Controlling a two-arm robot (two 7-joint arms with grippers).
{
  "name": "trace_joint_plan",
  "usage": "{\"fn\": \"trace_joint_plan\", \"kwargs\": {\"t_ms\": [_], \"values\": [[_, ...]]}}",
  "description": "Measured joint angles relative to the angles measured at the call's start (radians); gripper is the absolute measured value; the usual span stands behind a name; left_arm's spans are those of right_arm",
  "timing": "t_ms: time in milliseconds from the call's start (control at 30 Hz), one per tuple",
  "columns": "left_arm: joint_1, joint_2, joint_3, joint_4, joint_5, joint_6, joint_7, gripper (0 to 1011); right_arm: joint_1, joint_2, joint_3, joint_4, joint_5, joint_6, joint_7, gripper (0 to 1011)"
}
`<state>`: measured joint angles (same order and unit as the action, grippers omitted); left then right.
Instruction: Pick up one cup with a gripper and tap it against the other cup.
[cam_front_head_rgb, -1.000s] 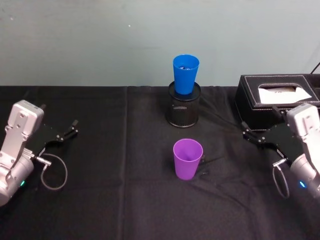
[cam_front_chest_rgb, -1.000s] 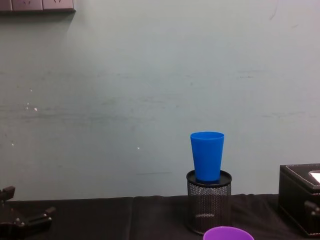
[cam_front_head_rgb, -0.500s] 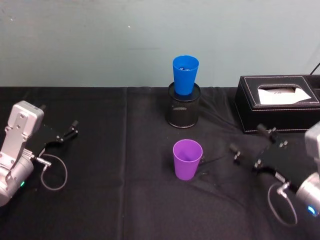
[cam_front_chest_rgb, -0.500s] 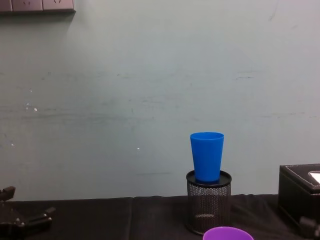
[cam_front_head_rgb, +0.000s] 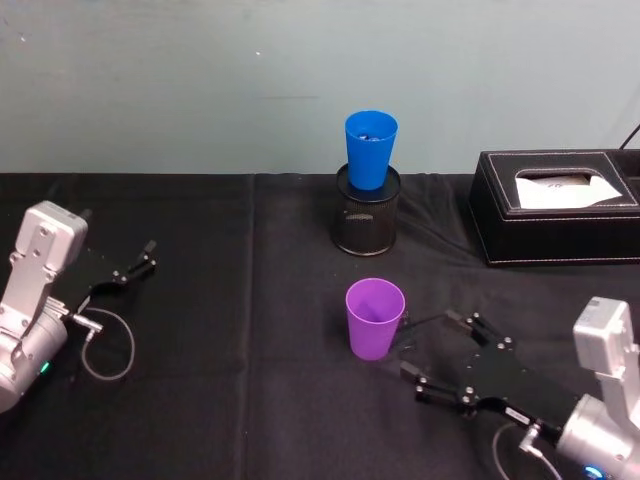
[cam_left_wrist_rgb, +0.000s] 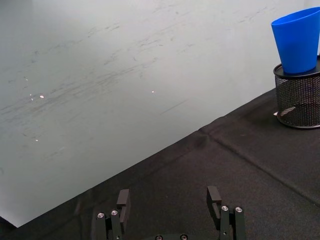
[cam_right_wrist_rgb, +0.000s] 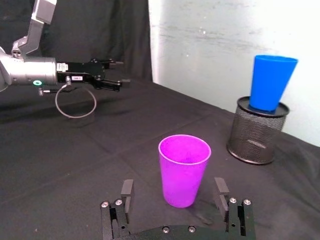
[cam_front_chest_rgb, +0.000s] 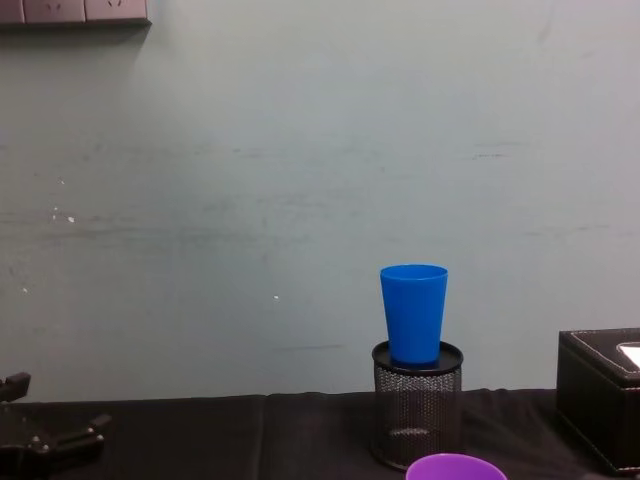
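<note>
Head view: a tapered purple plastic cup (cam_front_head_rgb: 375, 318) stands upright nr the middle of a table covered w/ black cloth (cam_front_head_rgb: 250, 380). Behind it, well apart, a smooth bright blue plastic cup (cam_front_head_rgb: 371, 148) sits upright on the flat top of a black wire-mesh cylinder (cam_front_head_rgb: 366, 225). A black box w/ white stitching & a white tissue in its top slot (cam_front_head_rgb: 555, 225) is at the back right. The right gripper (cam_front_head_rgb: 432, 348), black flat fingers on a silver arm, lies low over the cloth just beside the purple cup on its right. Its fingers are spread wide, tips pointing at the cup, not touching it, holding nothing. The left gripper (cam_front_head_rgb: 135, 262) sits far left, well apart from both cups, fingers apart & holding nothing.

Left wrist view: the left gripper has both fingers spread over bare cloth. The blue cup & mesh cylinder are far off at one edge.

Right wrist view: the purple cup stands in line w/ the gap btwn the spread fingers of the right gripper, at their tips & ungripped. The blue cup on the mesh cylinder is beyond it, & the left gripper is farther off.

Chest view: the blue cup stands on the mesh cylinder, w/ the purple cup's rim at the bottom edge
</note>
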<state>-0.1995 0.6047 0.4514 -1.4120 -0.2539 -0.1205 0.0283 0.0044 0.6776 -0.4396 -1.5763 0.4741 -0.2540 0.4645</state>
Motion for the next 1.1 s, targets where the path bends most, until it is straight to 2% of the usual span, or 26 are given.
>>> {"fn": "trace_joint_plan", "kwargs": {"t_ms": [467,633,1100], "values": [[0.000,0.000,0.000,0.000,0.000,0.000,0.000,1000,0.105,-0.111,-0.022,0.101,-0.034,0.071,0.032,1003],[0.000,0.000,0.000,0.000,0.000,0.000,0.000,1000,0.137,-0.151,-0.024,0.145,-0.042,0.078,0.043,1003],[0.000,0.000,0.000,0.000,0.000,0.000,0.000,1000,0.188,-0.234,-0.018,0.233,-0.075,0.077,0.056,1003]]}}
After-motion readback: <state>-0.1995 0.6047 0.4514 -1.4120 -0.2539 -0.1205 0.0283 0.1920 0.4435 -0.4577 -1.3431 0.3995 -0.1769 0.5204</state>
